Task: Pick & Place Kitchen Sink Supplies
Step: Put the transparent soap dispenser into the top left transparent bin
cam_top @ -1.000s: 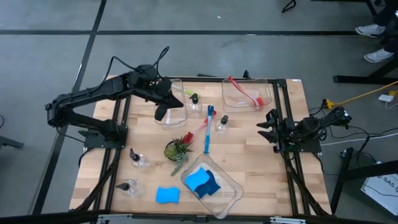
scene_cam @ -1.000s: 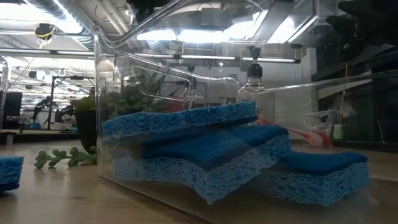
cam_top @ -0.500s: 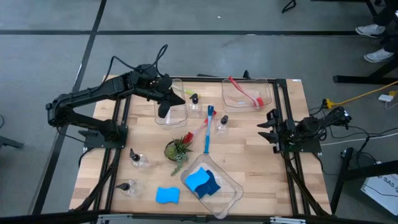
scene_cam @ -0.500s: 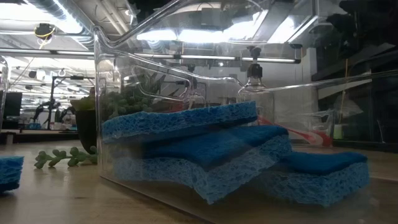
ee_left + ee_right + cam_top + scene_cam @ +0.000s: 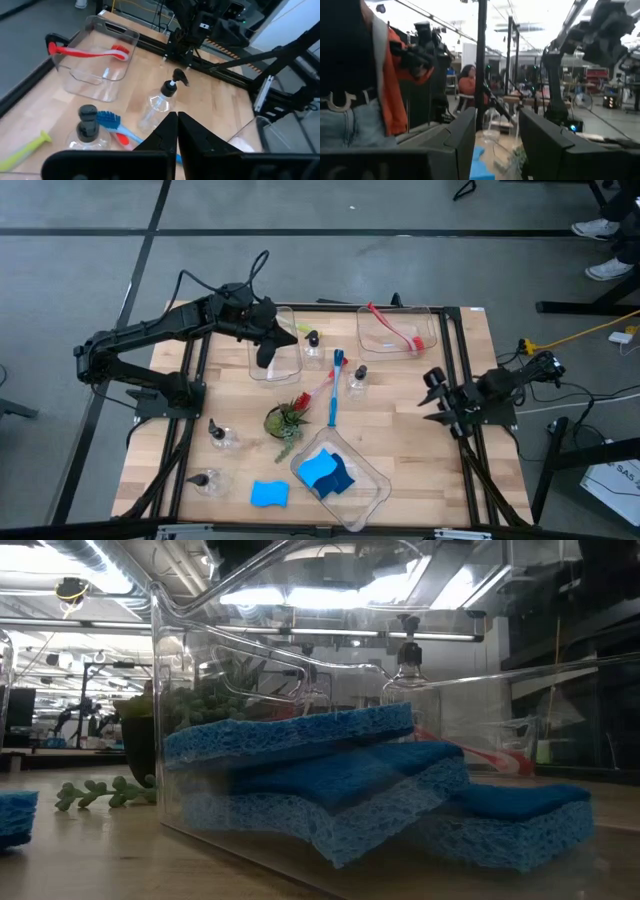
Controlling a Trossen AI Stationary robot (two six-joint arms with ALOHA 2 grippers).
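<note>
My left gripper (image 5: 263, 360) (image 5: 176, 125) is shut and empty, hovering over a clear bin (image 5: 285, 368) at the far left-centre. My right gripper (image 5: 432, 396) (image 5: 495, 135) stands open and empty at the table's right edge. Blue sponges (image 5: 325, 473) (image 5: 300, 770) lie stacked in a clear bin (image 5: 370, 490) near the front, and one loose sponge (image 5: 269, 494) lies on the table beside it. Pump bottles (image 5: 313, 345) (image 5: 358, 377) (image 5: 160, 102) stand mid-table, and two more (image 5: 220, 435) (image 5: 205, 480) are at the left. A blue brush (image 5: 335, 385) and a red brush (image 5: 318, 390) lie crossed on the table.
A red brush (image 5: 395, 330) (image 5: 90, 50) lies in the far right clear bin (image 5: 430, 348). A small potted plant (image 5: 287, 418) stands mid-table with a trailing sprig. A yellow-green handle (image 5: 22, 152) shows by the left bin. Bare wood lies between the bottles and my right gripper.
My right gripper has swung round at the wrist toward the table's near edge, shifting a little that way and staying open. The things on the table have not moved.
</note>
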